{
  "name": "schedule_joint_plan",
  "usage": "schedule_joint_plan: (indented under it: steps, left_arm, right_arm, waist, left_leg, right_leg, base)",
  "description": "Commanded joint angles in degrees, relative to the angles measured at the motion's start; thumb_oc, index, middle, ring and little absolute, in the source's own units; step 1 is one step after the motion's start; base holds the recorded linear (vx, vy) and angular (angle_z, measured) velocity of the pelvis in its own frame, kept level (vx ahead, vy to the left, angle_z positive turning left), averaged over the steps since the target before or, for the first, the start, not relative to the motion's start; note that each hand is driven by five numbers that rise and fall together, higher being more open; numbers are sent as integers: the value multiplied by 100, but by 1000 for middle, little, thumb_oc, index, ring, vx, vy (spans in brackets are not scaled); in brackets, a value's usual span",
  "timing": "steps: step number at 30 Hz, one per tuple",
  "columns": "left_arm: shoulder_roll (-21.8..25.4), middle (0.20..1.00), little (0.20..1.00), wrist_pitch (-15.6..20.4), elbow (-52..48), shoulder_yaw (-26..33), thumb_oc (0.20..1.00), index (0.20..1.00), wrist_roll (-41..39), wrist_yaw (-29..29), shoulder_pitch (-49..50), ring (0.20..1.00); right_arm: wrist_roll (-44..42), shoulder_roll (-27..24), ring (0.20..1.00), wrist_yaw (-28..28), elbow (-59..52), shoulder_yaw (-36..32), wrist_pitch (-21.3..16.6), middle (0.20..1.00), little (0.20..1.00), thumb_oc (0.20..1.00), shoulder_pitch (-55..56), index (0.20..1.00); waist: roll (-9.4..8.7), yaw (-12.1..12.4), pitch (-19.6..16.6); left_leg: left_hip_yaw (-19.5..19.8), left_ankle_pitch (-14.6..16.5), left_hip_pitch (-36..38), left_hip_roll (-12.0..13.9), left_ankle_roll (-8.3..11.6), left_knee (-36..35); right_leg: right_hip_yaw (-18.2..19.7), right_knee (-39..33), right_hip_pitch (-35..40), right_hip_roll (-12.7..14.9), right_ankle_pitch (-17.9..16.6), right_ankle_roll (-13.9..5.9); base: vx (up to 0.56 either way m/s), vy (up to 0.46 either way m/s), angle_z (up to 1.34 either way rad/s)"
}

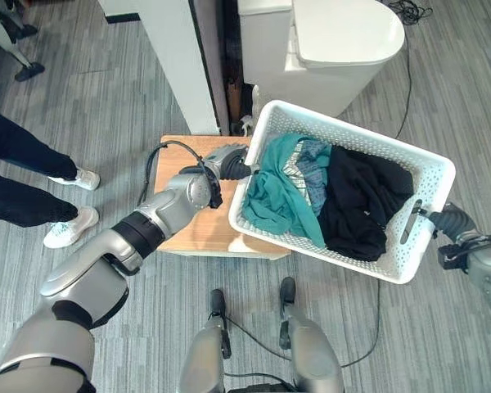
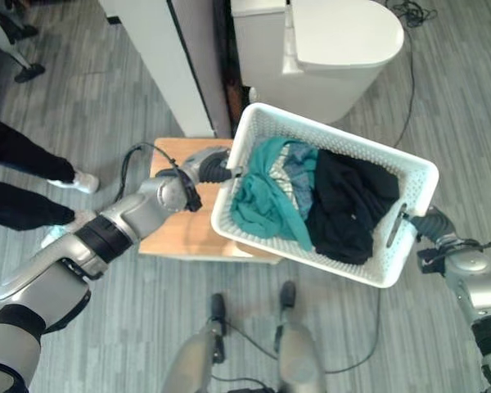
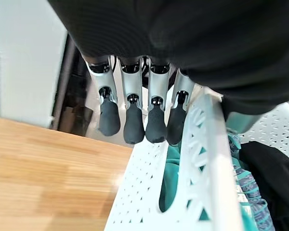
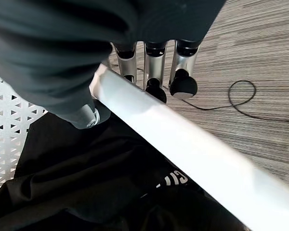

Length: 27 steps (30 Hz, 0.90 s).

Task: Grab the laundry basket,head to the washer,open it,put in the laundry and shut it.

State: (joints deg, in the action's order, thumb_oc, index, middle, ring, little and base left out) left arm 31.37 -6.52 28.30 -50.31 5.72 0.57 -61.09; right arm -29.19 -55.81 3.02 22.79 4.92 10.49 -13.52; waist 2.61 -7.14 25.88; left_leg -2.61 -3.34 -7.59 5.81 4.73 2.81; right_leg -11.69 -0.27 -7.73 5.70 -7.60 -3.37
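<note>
1. A white perforated laundry basket [image 1: 425,176] is held between the robot's two hands, its left part over the right part of a small wooden table [image 1: 192,232], its right end tilted down over the grey floor.
2. The left hand [image 1: 227,163] grips the basket's left end: in the left wrist view its fingers [image 3: 135,126] run down the outside of the wall, with the rim passing between them and the thumb side.
3. The right hand [image 1: 451,221] clamps the right end by the handle slot; in the right wrist view its fingers [image 4: 155,88] sit outside the rim and the thumb presses inside.
4. A teal garment [image 1: 272,196], a patterned blue cloth [image 1: 313,176] and black clothing [image 1: 360,201] fill the basket.
5. A white toilet [image 1: 327,45] stands beyond, on the far side; a person's legs in white sneakers [image 1: 69,228] stand at left.
</note>
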Motion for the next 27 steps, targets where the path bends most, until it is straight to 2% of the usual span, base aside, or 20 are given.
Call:
schedule_joint_plan:
  steps: [1,4,7,9,10,11,12,13,14,17,18,21,23,24,27]
  left_arm:
    - [-776,200,200,457,355,42,200,200,168,-7,-365,200]
    - [-877,200,200,444,434,32,200,200,179,-23,-403,200]
    - [-1014,200,200,447,537,25,200,200,193,-28,-420,200]
    - [-1195,200,200,452,695,37,200,200,200,-2,-479,200]
    - [-1195,200,200,453,695,37,200,200,200,-1,-479,200]
    - [-1188,200,200,451,705,62,200,200,197,14,-459,200]
    - [-1084,200,200,442,669,126,200,200,207,26,-401,200]
    - [-1083,200,200,441,668,126,200,200,207,26,-401,200]
    - [-1070,200,200,431,709,165,200,200,242,43,-352,200]
    - [-1167,200,200,417,813,165,200,200,295,42,-335,200]
    - [-1205,200,200,431,848,207,200,200,318,61,-347,200]
    - [-1309,200,200,433,986,151,200,200,328,103,-421,200]
    - [-1271,200,200,435,963,128,200,200,330,90,-475,200]
    - [-1256,200,200,433,1016,97,200,200,387,96,-540,200]
    - [-1273,200,200,394,1067,60,200,200,453,65,-584,200]
  right_arm:
    - [-195,-444,200,72,-594,-231,-372,200,200,200,343,200]
    - [-187,-419,200,53,-543,-375,-372,200,200,200,526,200]
    - [-196,-413,200,38,-579,-507,-377,200,200,200,684,200]
    - [-200,-448,200,11,-608,-493,-399,200,200,200,651,200]
    - [-200,-448,200,11,-608,-492,-399,200,200,200,650,200]
    - [-195,-449,200,19,-638,-478,-395,200,200,200,638,200]
    - [-214,-411,200,81,-702,-449,-352,200,200,200,629,200]
    - [-214,-411,200,81,-703,-449,-352,200,200,200,629,200]
    - [-234,-365,200,130,-713,-410,-315,200,200,200,569,200]
    - [-250,-296,200,72,-607,-384,-323,200,200,200,451,200]
    - [-221,-239,200,43,-522,-412,-310,200,200,200,401,200]
    - [-164,-95,200,-35,-398,-406,-314,200,200,200,213,200]
    - [-123,-73,200,-25,-424,-428,-287,200,200,200,198,200]
    - [-37,43,200,-40,-426,-457,-270,200,200,200,166,200]
    - [3,259,200,-64,-434,-529,-277,200,200,200,207,200]
  waist:
    - [-195,92,-1032]
    - [-199,38,-1095]
    - [-232,-4,-1093]
    - [-324,-6,-1033]
    - [-325,-12,-1040]
    - [-342,-17,-1030]
    - [-332,-23,-1079]
    - [-329,-25,-1082]
    - [-289,-81,-1126]
    - [-220,-162,-1152]
    - [-181,-225,-1223]
    - [-217,-262,-1187]
    - [-245,-240,-1188]
    - [-231,-232,-1177]
    - [-285,-217,-1115]
  left_leg:
    - [64,27,-33,801,284,356]
    - [49,-83,-17,885,296,465]
    - [55,-14,-23,874,286,828]
    - [402,465,-14,537,148,1820]
    - [407,463,-25,533,146,1823]
    - [617,625,1,312,86,2122]
    - [1127,922,74,-214,-52,2660]
    - [1130,927,65,-213,-52,2671]
    - [1229,1128,199,-398,-119,2846]
    - [1188,1302,366,-404,-169,2628]
    - [1184,1734,760,-533,-251,2014]
    - [991,2056,901,-794,-384,1523]
    - [932,2072,898,-885,-451,1406]
    - [838,2049,997,-1041,-542,1087]
    - [754,1941,998,-1235,-684,954]
  right_leg:
    - [250,291,176,-102,985,-178]
    - [264,241,292,-195,1043,-124]
    - [297,234,375,-214,1036,-85]
    - [453,227,355,-140,904,-83]
    - [448,226,348,-136,903,-84]
    - [523,217,301,-123,821,-106]
    - [785,176,165,-165,634,-172]
    - [783,176,161,-167,633,-173]
    - [996,141,83,-223,480,-209]
    - [1172,208,-71,-256,372,-288]
    - [1304,309,-319,-228,196,-395]
    - [1314,281,-638,18,-142,-628]
    - [1314,201,-675,102,-217,-691]
    - [1279,21,-776,263,-312,-812]
    - [1273,-71,-827,444,-311,-893]
  base:
    - [-47,-150,-34]
    - [-35,-107,-15]
    - [-49,-32,-8]
    - [-126,23,-20]
    - [-109,61,-35]
    - [-119,121,-42]
    - [-119,121,-38]
    - [-107,188,-80]
    - [-83,175,-78]
    - [-113,205,-52]
    - [-185,232,-59]
    - [-281,268,-39]
    - [-228,186,-27]
    - [-254,240,-40]
    - [-210,199,-38]
